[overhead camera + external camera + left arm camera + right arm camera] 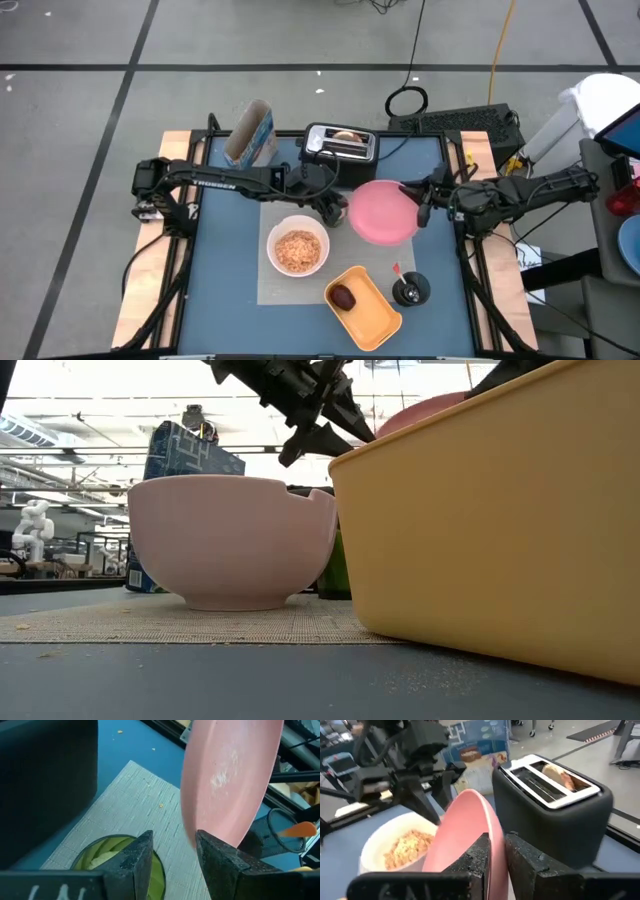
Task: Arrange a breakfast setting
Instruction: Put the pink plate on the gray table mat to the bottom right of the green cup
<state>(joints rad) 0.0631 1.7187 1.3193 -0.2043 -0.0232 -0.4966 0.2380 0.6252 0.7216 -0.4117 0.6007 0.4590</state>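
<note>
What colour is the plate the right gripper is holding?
Pink. The plate is pinched at its rim by the right gripper; the high view shows it best.

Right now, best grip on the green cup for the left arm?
Take the green cup by its rim wall from above, one finger inside. It stands upright and open-topped on the placemat, directly under the open left end effector.

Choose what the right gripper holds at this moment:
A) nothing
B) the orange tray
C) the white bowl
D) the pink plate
D: the right gripper has its fingers closed on the rim of the pink plate, which is tilted above the placemat.
</note>
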